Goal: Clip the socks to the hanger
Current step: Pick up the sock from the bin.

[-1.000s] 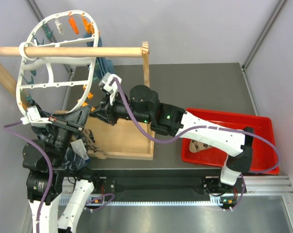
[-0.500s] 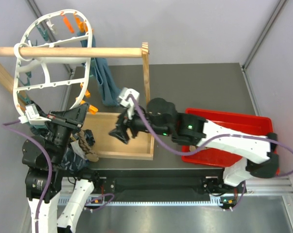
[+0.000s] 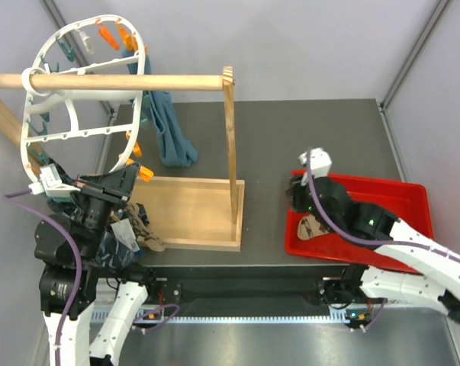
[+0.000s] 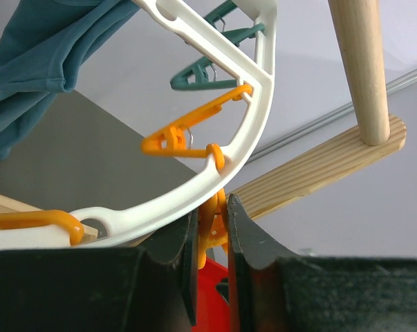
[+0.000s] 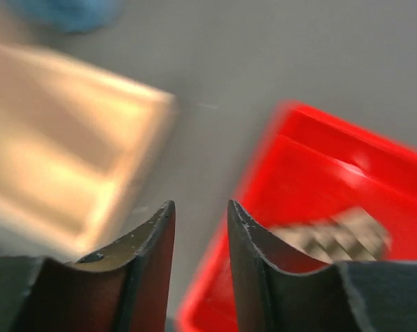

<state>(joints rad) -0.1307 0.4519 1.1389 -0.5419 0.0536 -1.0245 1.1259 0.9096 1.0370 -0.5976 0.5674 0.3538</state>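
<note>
Red tray shows one sock; left tool pinches one peg, right tool spread.

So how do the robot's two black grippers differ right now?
The left gripper is shut on an orange plastic peg hanging from the white oval plastic hanger; the right gripper is open, holding nothing. The left is up at the hanger's rim; the right hovers over the edge of the red plastic tray holding a checked sock. Both are black and two-fingered.

Pale grey walls, dark grey tabletop
</note>
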